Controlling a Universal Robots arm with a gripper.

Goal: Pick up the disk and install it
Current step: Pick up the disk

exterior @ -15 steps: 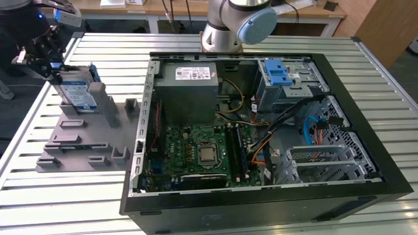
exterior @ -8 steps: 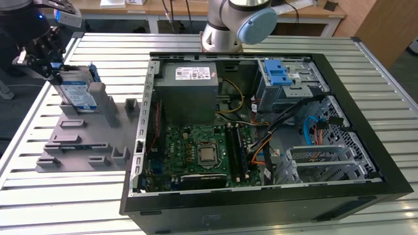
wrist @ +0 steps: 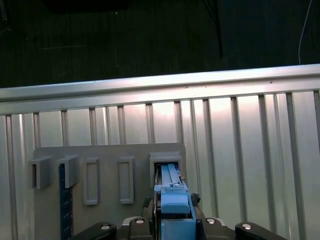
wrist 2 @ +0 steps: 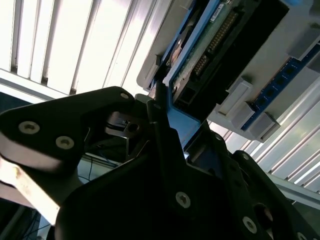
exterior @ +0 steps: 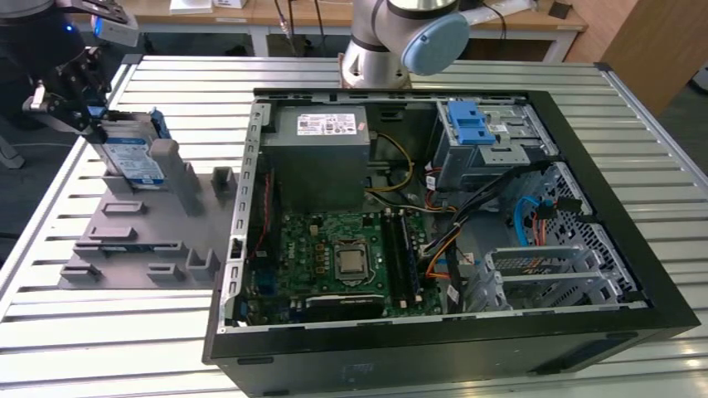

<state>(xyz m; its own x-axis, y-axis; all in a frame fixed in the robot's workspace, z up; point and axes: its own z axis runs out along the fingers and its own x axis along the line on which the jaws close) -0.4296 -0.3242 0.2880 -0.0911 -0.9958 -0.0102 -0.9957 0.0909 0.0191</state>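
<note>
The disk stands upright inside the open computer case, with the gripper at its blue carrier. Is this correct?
Not inside: the exterior view shows the disk standing upright in the grey holder plate beside the open computer case. The gripper is at its blue carrier.

The disk [exterior: 133,157] is silver with a blue-and-white label, framed by a blue carrier. The gripper [exterior: 80,108] is black. The holder plate [exterior: 133,240] by the worktop's edge is plain grey. The worktop [exterior: 99,332] is silvery, striped with long ribs. The computer case [exterior: 443,348] is black, its motherboard [exterior: 332,249] green and its latch [exterior: 470,124] bright blue.
</note>
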